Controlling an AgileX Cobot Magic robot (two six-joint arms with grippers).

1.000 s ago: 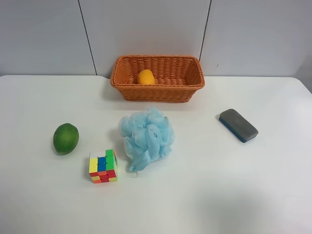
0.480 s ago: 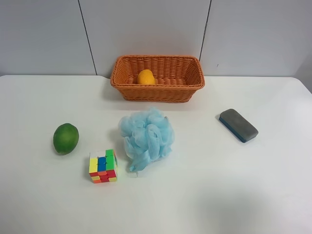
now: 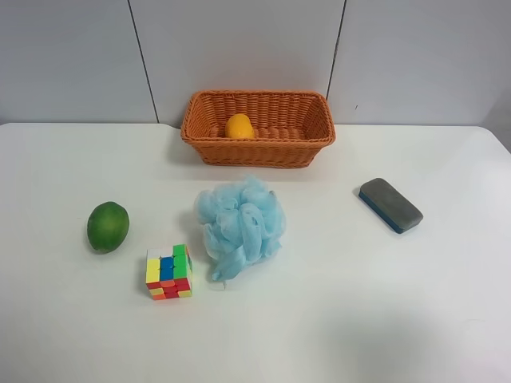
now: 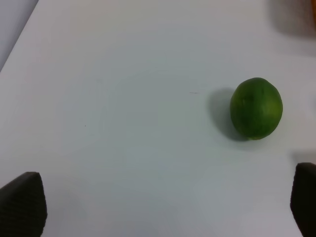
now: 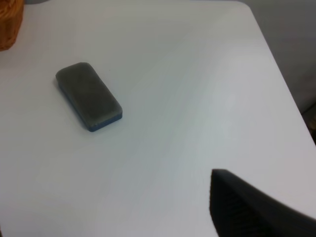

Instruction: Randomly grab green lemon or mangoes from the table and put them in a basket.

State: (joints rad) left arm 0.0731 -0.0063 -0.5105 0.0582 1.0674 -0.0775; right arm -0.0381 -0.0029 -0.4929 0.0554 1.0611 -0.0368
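The green lemon (image 3: 108, 227) lies on the white table (image 3: 335, 319) at the exterior high view's left. It also shows in the left wrist view (image 4: 256, 108). The orange-yellow mango (image 3: 239, 126) lies inside the orange wicker basket (image 3: 257, 152) at the back centre. My left gripper (image 4: 163, 205) is open and empty, a short way from the lemon and not touching it. Of my right gripper only one dark finger (image 5: 247, 212) shows, over bare table. Neither arm shows in the exterior high view.
A light blue bath sponge (image 3: 239, 223) sits in front of the basket. A multicoloured cube (image 3: 168, 273) stands beside the lemon. A grey-blue eraser block (image 3: 390, 205) lies at the right, also in the right wrist view (image 5: 89, 96). A basket corner (image 5: 9, 22) shows there too.
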